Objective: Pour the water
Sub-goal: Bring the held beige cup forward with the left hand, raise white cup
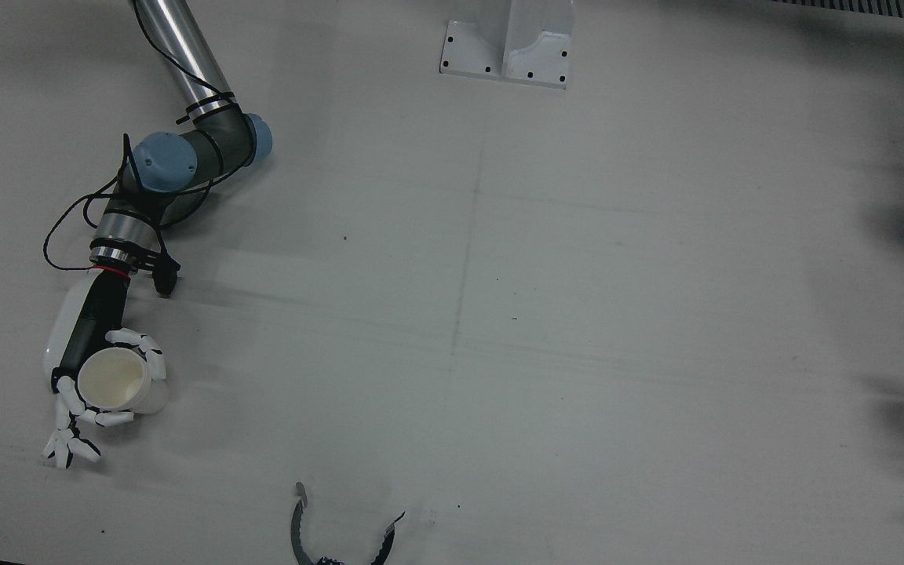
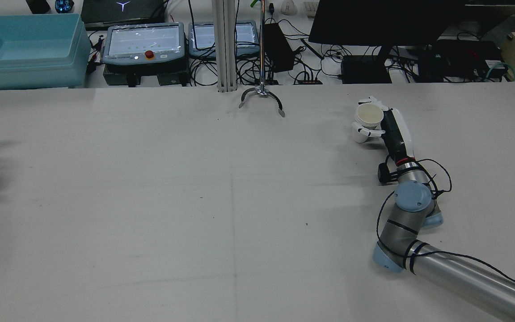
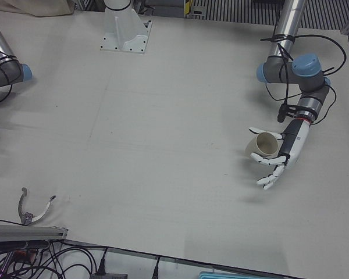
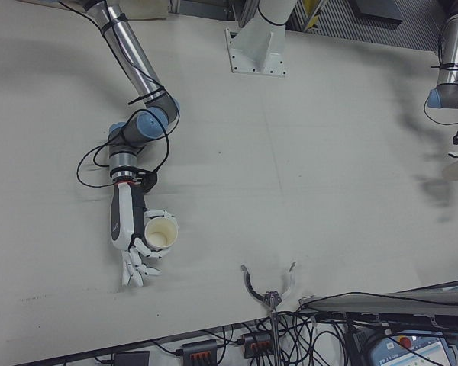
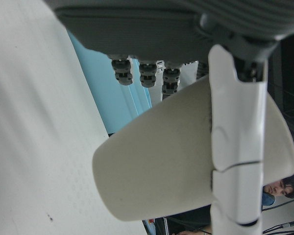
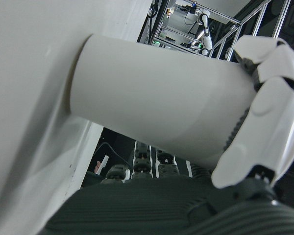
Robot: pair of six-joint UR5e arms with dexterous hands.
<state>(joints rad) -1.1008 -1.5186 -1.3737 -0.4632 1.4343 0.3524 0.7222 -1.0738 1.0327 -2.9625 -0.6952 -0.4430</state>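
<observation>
Front view: the right robot hand (image 1: 99, 377) wraps its fingers round an upright white cup (image 1: 114, 382) near the left edge of the tabletop (image 1: 499, 314); the cup's open mouth faces up.
Rear view: same right cup (image 2: 367, 121), far right side, held by the right robot hand (image 2: 385, 125).
Left-front view: the left robot hand (image 3: 279, 157) grips a second cup (image 3: 262, 146), some fingers spread past it.
Right-front view: the right hand's cup (image 4: 159, 232) stands near the tabletop's front edge.
Left hand view: the left cup (image 5: 176, 161) is clear of the tabletop, a finger (image 5: 235, 147) across it.
Right hand view: cup (image 6: 157, 112) base touches the tabletop.
</observation>
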